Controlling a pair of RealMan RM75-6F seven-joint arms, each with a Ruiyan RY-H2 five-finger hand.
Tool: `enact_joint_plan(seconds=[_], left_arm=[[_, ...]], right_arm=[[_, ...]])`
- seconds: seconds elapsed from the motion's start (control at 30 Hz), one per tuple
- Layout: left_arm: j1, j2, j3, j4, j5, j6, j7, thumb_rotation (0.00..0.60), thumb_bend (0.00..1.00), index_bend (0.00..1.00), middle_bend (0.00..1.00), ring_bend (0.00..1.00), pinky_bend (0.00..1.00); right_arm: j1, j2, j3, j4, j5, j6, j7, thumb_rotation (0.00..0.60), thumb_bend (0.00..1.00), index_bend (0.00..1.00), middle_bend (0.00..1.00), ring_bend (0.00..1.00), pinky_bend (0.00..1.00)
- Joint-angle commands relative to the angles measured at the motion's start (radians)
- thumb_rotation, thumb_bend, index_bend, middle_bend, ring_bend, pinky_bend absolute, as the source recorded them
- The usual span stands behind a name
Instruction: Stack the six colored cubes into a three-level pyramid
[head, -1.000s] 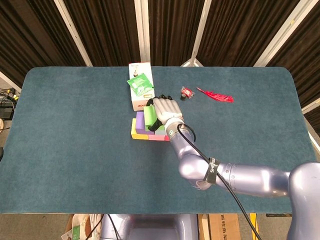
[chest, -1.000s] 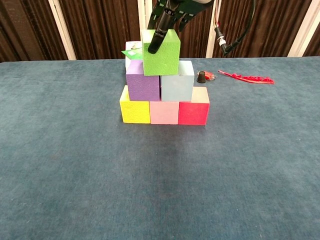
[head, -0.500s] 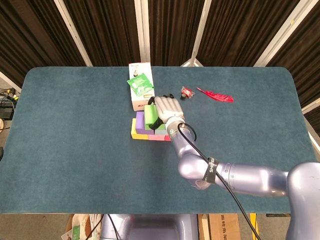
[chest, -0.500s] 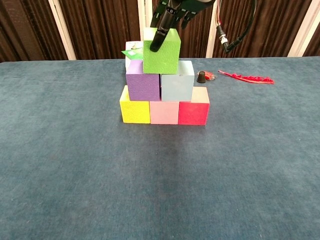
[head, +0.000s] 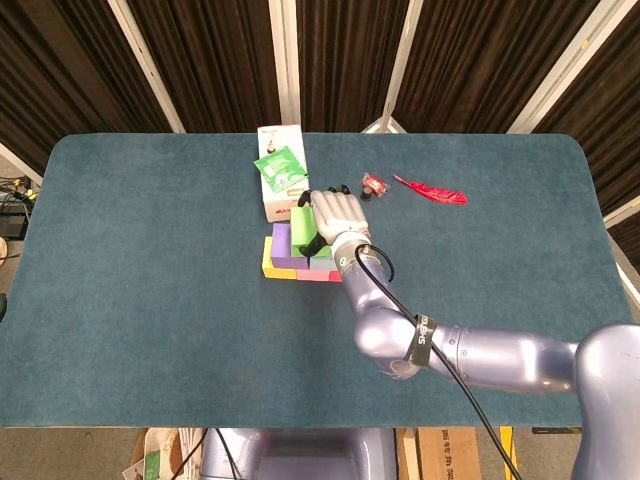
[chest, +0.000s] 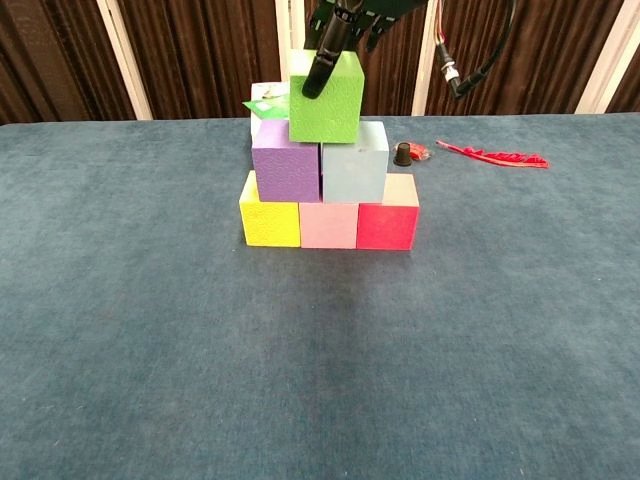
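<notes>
Chest view: six coloured foam cubes in all, five stacked and one held. Bottom row of three on the teal felt table (chest: 120, 330): one yellow cube (chest: 270, 216), one pink cube (chest: 328, 225), one red cube (chest: 387, 220), side by side and touching. Second row of two: one purple cube (chest: 286, 168) and one pale blue cube (chest: 354, 170), touching each other. One lime-green cube (chest: 326, 96) above the seam between those two, tilted slightly, gripped from above by the right hand (chest: 345, 18), a dark finger lying down its front face; whether its underside touches the second row, cannot tell. Against the frame a second back: green cube a little higher and shifted slightly right, hand raised with it; the five lower cubes unmoved. Head view: right hand (head: 338, 215) over the stack, fingers wrapped on the green cube (head: 304, 229). Left hand nowhere in either view. Behind the stack, one white carton (head: 279, 172) with a green packet (head: 279, 168) lying on top; contents of the carton hidden. To the right, one small black cap (chest: 402, 154), one small red wrapped item (head: 374, 185), one red feather (head: 432, 191).
</notes>
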Motion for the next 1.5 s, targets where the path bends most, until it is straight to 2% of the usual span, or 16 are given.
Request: enact_joint_plan(seconds=[0.03,0.93,1.5], left_arm=[[0.001,0.001,0.000,-0.001,0.000,0.001,-0.001,0.600,0.36,0.12,0.04,0.00,0.00],[0.002,0.002,-0.002,-0.001,-0.003,0.001,0.001,0.600,0.36,0.12,0.04,0.00,0.00],[0.001,0.001,-0.004,0.001,-0.006,0.001,0.002,0.600,0.36,0.12,0.04,0.00,0.00]], right_arm=[[-0.001,-0.002,0.001,0.003,0.004,-0.001,-0.004,0.600,0.24,0.28,0.33,0.15,0.00],[-0.011,-0.018,0.024,0.015,0.023,0.002,-0.041,0.600,0.24,0.28,0.33,0.14,0.00],[-0.019,-0.021,0.037,0.009,0.012,0.007,-0.043,0.600,0.24,0.20,0.15,0.05,0.00]])
